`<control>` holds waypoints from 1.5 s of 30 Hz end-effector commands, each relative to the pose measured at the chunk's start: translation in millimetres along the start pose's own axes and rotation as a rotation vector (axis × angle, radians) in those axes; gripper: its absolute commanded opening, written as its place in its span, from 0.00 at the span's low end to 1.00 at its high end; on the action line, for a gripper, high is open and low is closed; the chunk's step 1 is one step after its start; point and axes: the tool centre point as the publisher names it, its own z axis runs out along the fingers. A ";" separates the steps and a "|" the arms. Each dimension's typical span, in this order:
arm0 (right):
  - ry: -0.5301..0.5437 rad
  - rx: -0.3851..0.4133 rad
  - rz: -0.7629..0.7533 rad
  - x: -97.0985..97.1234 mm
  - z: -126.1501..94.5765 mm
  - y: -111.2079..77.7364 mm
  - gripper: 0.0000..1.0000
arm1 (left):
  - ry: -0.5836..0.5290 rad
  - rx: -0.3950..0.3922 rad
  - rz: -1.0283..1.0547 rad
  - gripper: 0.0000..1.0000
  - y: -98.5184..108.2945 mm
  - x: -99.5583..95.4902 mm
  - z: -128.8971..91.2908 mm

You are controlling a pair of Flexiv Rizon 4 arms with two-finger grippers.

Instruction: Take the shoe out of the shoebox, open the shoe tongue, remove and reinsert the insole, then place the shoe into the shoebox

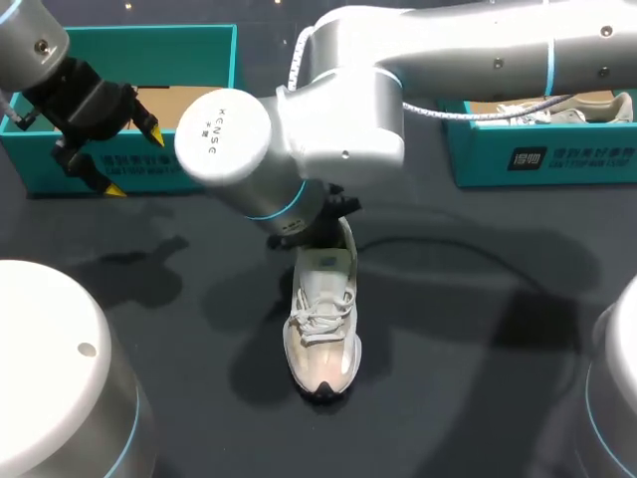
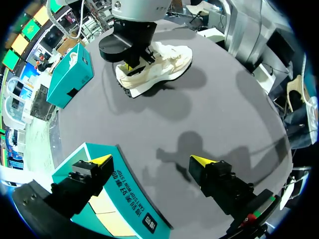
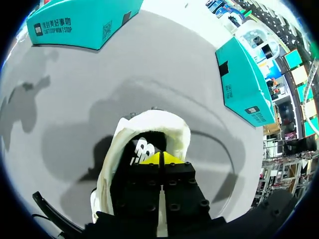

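Note:
A cream sneaker (image 1: 323, 329) stands upright on the dark table's middle, toe toward the front edge. My right arm reaches in from the right to its heel. In the right wrist view my right gripper (image 3: 160, 158) is shut, its yellow tips pressed together down inside the sneaker's (image 3: 149, 122) opening, over the dark insole (image 3: 142, 148) with a white logo. Whether anything thin is pinched between the tips I cannot tell. My left gripper (image 1: 134, 159) hangs open and empty over the front wall of the left teal shoebox (image 1: 199, 38). The left wrist view shows this gripper (image 2: 151, 160) wide apart, the sneaker (image 2: 169, 62) far ahead.
A second teal shoebox (image 1: 557, 154) at the back right holds another light shoe (image 1: 567, 108). The left shoebox (image 2: 124, 199) lies under my left gripper's one finger. My right arm's thick wrist (image 1: 249, 139) hangs above the sneaker's heel. Dark table (image 1: 478, 329) lies open around the sneaker.

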 end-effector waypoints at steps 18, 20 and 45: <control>0.227 0.064 -0.021 27.0 30.9 -13.0 0.00 | 0.001 -0.002 0.001 1.00 -0.4 0.6 -0.7; 0.218 0.094 -0.012 28.8 31.6 -18.5 0.00 | 0.001 -0.002 0.001 1.00 -0.4 0.6 -0.7; 0.264 0.214 0.084 -0.5 -13.3 5.9 0.00 | 0.001 -0.002 0.001 1.00 -0.4 0.6 -0.7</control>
